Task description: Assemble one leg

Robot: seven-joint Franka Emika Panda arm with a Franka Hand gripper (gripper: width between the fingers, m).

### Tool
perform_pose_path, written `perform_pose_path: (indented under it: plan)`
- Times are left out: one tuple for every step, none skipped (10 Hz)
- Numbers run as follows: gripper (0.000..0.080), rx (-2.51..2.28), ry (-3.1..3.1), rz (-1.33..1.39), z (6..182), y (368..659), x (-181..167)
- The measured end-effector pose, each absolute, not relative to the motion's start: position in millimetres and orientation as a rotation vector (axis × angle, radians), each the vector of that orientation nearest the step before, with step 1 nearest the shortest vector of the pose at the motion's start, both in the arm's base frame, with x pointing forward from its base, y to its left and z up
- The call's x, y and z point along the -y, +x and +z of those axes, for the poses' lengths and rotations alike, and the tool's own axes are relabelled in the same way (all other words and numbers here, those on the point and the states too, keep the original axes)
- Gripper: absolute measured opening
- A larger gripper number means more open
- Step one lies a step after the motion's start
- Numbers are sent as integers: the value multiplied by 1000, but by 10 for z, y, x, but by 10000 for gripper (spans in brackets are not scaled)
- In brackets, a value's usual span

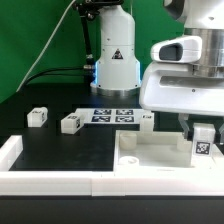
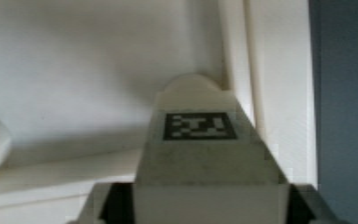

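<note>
One leg [image 1: 203, 144] sat clenched in my pincer [image 1: 203, 135] over the white panel's [image 1: 150, 155] corner, seemingly being screwed in, while three others [image 1: 71, 122] waited loose on the worktop [image 1: 60, 150].

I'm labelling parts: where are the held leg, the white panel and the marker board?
leg [image 1: 201, 147], exterior view, tagged side.
white panel [image 1: 150, 160], exterior view, top face.
marker board [image 1: 112, 115], exterior view, middle.

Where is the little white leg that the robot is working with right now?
The leg is held in the gripper, upright over the white panel, near its corner at the exterior view's right.
</note>
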State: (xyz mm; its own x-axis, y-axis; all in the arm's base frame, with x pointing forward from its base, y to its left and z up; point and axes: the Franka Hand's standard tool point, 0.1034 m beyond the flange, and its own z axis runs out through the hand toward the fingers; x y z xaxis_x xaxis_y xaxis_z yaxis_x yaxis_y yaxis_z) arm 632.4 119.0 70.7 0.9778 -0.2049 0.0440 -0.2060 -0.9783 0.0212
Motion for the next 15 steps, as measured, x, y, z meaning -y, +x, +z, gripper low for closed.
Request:
perform_pose_path:
  plan:
    - [292,514,3074,67,707,6323,-1183]
    - [292,758,3011,63,712,6310,-1126]
    - [294,870,2960,64,717,6299,-1064]
    - [294,1050,2880,68,725,6286,-986]
    - [299,1199,2801,72,729,6265,-907]
    - [306,1283,2751,71,730,6250,-855]
    - [306,1323,2728,71,730,6247,-829]
    - [338,1382,2701,70,726,6243,-826]
    - [473,1369,2708,68,723,6241,-830]
    - [473,1369,2707,68,722,6241,-830]
    - [609,1369,2707,68,721,6241,-829]
    - [638,1369,2707,68,721,6241,-829]
    - [646,1369,2707,68,720,6240,-829]
    - [646,1369,2707,68,719,6240,-829]
    - [646,1369,2707,67,718,6240,-829]
